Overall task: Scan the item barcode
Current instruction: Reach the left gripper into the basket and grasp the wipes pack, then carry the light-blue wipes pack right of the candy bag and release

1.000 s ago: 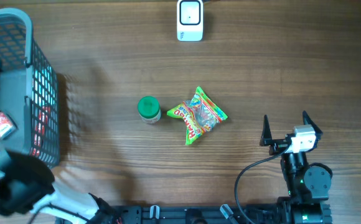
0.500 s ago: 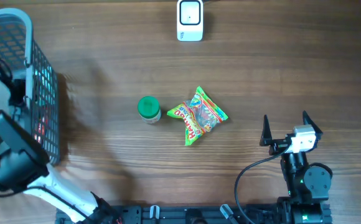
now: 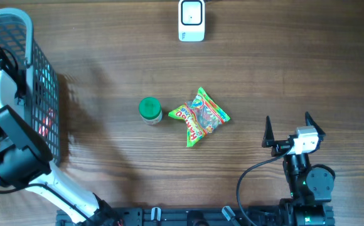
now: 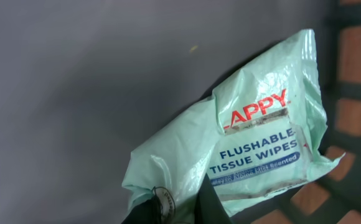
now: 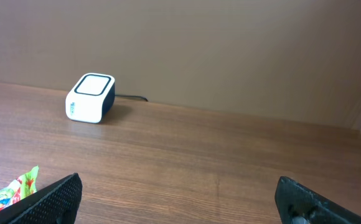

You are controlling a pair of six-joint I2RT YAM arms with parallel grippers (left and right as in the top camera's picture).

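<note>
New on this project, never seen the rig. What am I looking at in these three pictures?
Two robot arms at a wooden table. One picture looks down from above; the other two come from a camera on each wrist. On the table: a white barcode scanner, a green-lidded jar, a colourful snack bag and a mesh basket. The left arm reaches into the basket; its wrist view shows the left gripper shut on the corner of a flushable wipes pack. The right gripper sits open, holding nothing.
</note>
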